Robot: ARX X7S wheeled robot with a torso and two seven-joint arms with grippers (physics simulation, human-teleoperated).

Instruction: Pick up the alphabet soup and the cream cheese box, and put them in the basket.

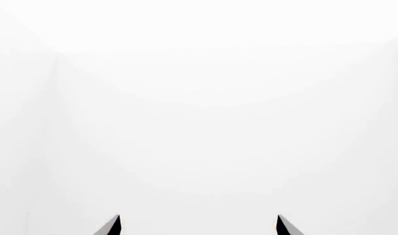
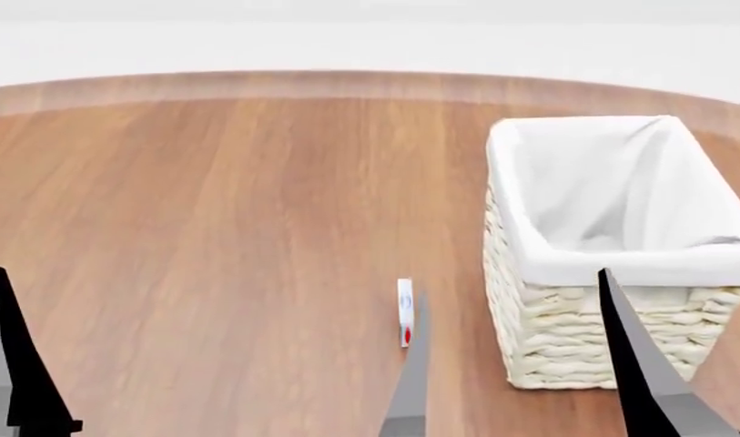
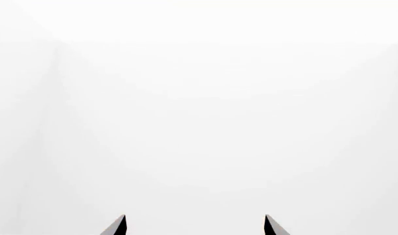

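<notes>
Basket [image 2: 613, 273] location? 
— Right side of the head frame, on the wooden worktop [image 2: 224, 200]. Cream cheese box [image 2: 405, 312] stands on edge just left of it, bottom center.

End effectors? 
— Left end effector [image 1: 199, 224] and right end effector [image 3: 195, 224] both spread apart, empty.

1. Bare simulated test scene, not a furnished room: plain white backdrop beyond the far table [image 2: 224, 200] edge.
2. Round wood-grain table, flat rendered look.
3. Wrist views show only blank white walls.
4. Wicker basket [image 2: 564, 328] is the only homely prop.
</notes>
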